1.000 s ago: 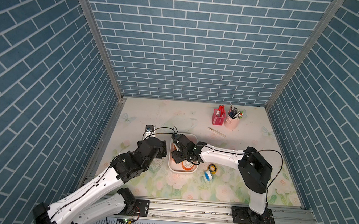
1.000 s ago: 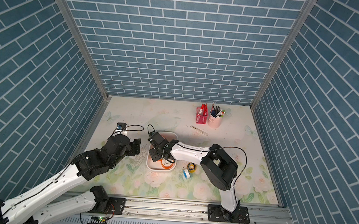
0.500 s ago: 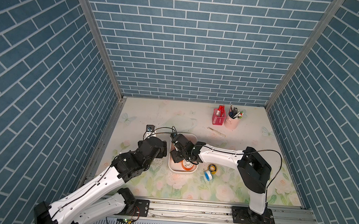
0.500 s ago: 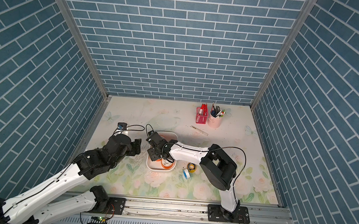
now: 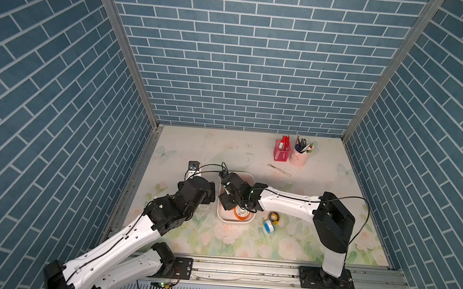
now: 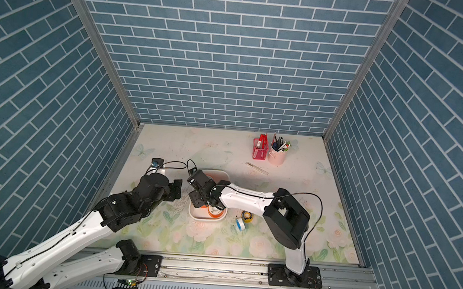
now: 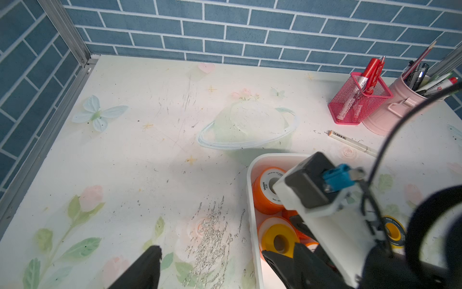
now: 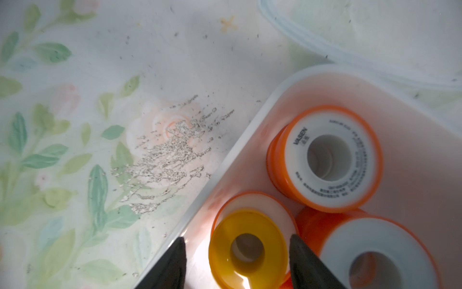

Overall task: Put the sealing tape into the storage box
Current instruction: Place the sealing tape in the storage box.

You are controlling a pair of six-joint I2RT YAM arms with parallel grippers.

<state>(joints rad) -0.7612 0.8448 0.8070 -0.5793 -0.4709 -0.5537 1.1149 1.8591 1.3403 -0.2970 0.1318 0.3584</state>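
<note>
Right wrist, right fingers (image 8: 308,262) wider, straddling yellow spool (image 8: 250,224)

"VASEN" is printed on the white face of one orange sealing tape spool (image 8: 362,162); smaller print is illegible

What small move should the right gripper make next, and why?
Probably lift the right gripper out of the storage box: its jaws stand apart beside a yellow-flanged spool already lying inside, and a blue spool and a dark-rimmed spool wait on the table.
</note>
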